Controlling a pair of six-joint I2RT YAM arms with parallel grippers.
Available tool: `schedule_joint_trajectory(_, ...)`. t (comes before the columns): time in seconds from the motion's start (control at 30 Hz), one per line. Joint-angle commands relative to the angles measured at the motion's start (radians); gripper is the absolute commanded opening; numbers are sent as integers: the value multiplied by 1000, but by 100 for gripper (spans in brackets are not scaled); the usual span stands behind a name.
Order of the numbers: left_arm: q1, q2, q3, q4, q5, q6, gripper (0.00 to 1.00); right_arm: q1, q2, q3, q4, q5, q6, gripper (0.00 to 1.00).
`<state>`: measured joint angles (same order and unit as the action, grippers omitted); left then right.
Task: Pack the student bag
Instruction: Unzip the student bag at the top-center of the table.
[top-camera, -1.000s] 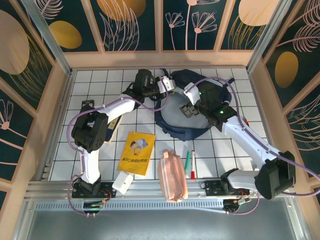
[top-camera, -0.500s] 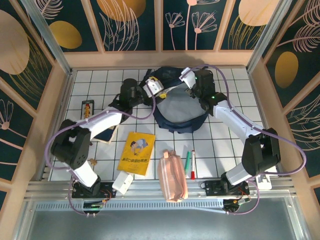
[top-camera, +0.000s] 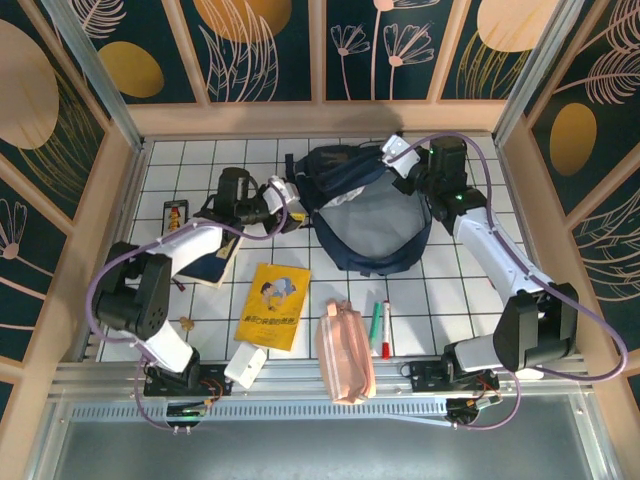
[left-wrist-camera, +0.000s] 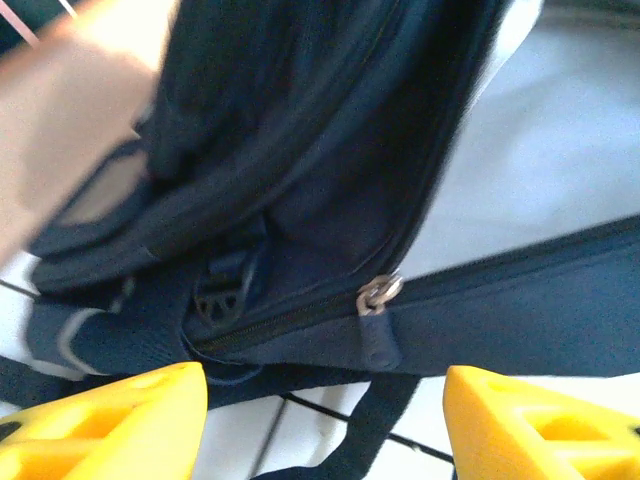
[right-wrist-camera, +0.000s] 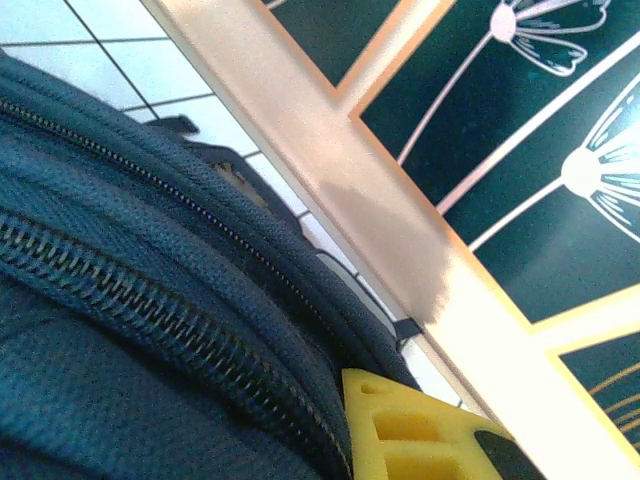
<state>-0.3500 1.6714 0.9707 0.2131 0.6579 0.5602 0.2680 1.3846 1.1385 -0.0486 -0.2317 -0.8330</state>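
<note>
Navy student bag (top-camera: 370, 215) lies at the far middle of the tiled worktop (top-camera: 455, 290), grey lining showing. Left pincer (top-camera: 292, 192) stands wide beside its left edge; right pincer (top-camera: 406, 166) meets its far right corner, jaws closed on it

A white tiled tabletop (top-camera: 180, 160) with dark grid lines is boxed in on three sides by a pale wooden frame (top-camera: 320, 118). Above it stand dark teal wall panels (top-camera: 265, 75) painted with gold ovals and pale line-drawn flowers and leaves; in the right wrist view, bright glare lies on the wood. Ribbed aluminium rails (top-camera: 110, 380) edge the near side, with a dull grey metal sheet (top-camera: 300, 450) beside them.
</note>
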Motion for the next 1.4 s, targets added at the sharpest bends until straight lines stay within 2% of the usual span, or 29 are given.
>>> schedule_joint_trajectory(0.0,2,85,69,-45,62,-29,64,9,-59,-3,154,-110,17,0)
schedule_joint_trajectory(0.13,-2,117,87,-59,179,-44,65,9,-64,-15,166,-97,26,0)
schedule_joint_trajectory(0.33,-11,108,75,-133,221,3,65,8,-60,-17,178,-63,30,0)
schedule_joint_trajectory(0.43,-30,86,51,-142,197,23,63,9,-47,-11,189,-28,38,0)
schedule_joint_trajectory(0.5,-34,87,40,-132,195,13,50,10,-40,-6,195,-20,43,0)
schedule_joint_trajectory(0.53,-33,91,40,-122,183,-9,48,10,-36,-3,196,-17,47,0)
schedule_joint_trajectory(0.67,-34,109,37,-63,136,-65,49,19,-30,7,189,-26,45,0)
schedule_joint_trajectory(0.87,-33,136,81,-25,123,-95,48,39,-35,0,173,-37,26,0)
schedule_joint_trajectory(0.93,-35,149,91,-13,128,-103,41,45,-41,-4,171,-40,23,0)
schedule_joint_trajectory(1.07,-39,157,83,14,130,-117,34,49,-48,-11,167,-34,17,0)
schedule_joint_trajectory(1.2,-49,153,58,68,133,-137,34,52,-53,-14,170,-27,17,0)
schedule_joint_trajectory(1.3,-63,169,86,12,155,-108,39,54,-49,-13,178,-10,17,0)
schedule_joint_trajectory(1.37,-72,180,104,-24,151,-87,38,57,-43,-8,179,-5,17,0)
